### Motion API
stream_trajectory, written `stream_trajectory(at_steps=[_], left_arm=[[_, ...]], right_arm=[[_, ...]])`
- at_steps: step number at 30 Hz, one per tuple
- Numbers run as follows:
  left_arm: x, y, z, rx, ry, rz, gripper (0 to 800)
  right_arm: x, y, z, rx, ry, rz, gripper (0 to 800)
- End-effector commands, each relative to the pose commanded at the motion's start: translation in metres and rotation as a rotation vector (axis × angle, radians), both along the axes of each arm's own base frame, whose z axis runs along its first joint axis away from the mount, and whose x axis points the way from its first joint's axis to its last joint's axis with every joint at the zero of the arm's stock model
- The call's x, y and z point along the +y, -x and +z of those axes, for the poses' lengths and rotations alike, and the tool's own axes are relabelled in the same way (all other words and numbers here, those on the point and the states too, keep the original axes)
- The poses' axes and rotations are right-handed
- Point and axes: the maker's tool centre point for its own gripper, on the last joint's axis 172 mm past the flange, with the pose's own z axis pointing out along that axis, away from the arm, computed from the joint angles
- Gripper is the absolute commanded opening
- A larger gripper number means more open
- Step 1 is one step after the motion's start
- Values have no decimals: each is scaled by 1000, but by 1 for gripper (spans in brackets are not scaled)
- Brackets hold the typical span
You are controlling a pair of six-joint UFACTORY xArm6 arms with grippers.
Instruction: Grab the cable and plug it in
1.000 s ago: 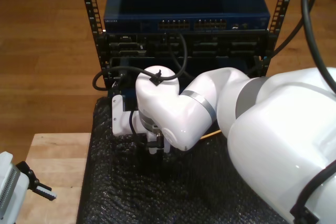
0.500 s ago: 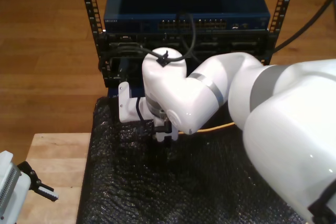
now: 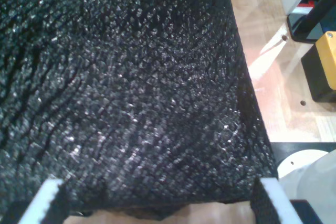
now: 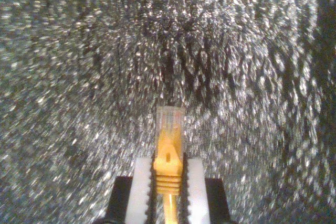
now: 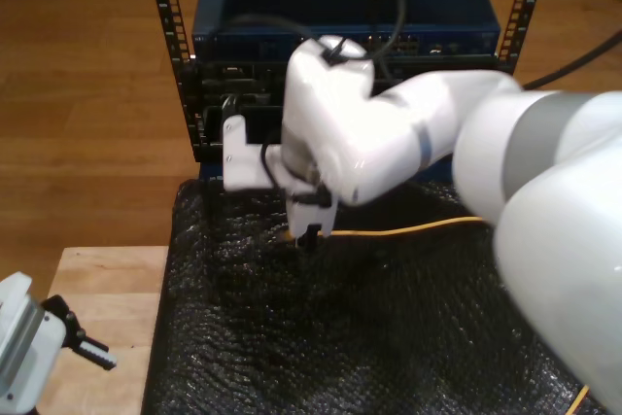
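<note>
The yellow-orange cable (image 4: 168,153) ends in a clear plug pointing away from the jaws over the black bubble mat (image 4: 79,51). My second gripper (image 4: 168,170) is shut on the cable's yellow boot, just behind the plug. In the exterior view my second gripper (image 5: 309,234) hangs low over the mat (image 5: 292,337), and the cable (image 5: 418,228) trails off toward the exterior view's right. My first gripper (image 3: 160,203) is open at the mat's (image 3: 131,77) edge with nothing between its fingers. It sits at the exterior view's lower left (image 5: 89,347).
A rack with a blue network switch (image 5: 243,41) and darker units below stands just beyond the mat. A light wooden table (image 5: 97,279) shows beside the mat at the exterior view's left. A yellow and black box (image 3: 325,61) sits past the mat edge.
My second arm has risen and swung toward the rack with the cable in its jaws, baring more yellow cable on the mat. My first gripper has barely shifted.
</note>
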Motion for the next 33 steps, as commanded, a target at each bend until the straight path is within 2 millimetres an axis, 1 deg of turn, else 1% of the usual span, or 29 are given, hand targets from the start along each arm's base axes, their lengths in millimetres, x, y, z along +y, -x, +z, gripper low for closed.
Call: stream_trajectory(at_steps=[2, 5, 10, 14, 18, 20, 22, 25, 27, 30, 33], left_arm=[[-3, -6, 4, 0, 12, 21, 800], [-15, -11, 12, 5, 37, 26, 800], [-38, -25, 36, 16, 82, 27, 800], [-53, -39, 51, 20, 90, 28, 800], [-78, -48, 62, 29, 114, 11, 800], [-92, -51, 64, 44, 127, 2, 800], [-106, -56, 70, 53, 145, -12, 800], [-124, -74, 80, 57, 166, -28, 800], [-133, -89, 85, 58, 182, -18, 800], [-144, -113, 93, 45, 212, 11, 800], [-156, -127, 100, 24, 229, 20, 800]], right_arm=[[-2, 2, 11, 7, -9, 4, 4], [-12, 5, 26, 15, -9, -6, 4], [-32, 14, 53, 36, -29, -29, 8], [-42, 26, 70, 93, -110, -25, 13], [-48, 40, 89, 138, -188, -29, 20], [-54, 42, 97, 130, -194, -35, 21], [-55, 43, 108, 110, -204, -35, 22], [-57, 44, 127, 72, -219, -34, 21], [-57, 47, 135, 58, -223, -29, 20], [-68, 49, 149, 44, -231, -45, 13], [-74, 51, 158, 35, -237, -52, 11]])
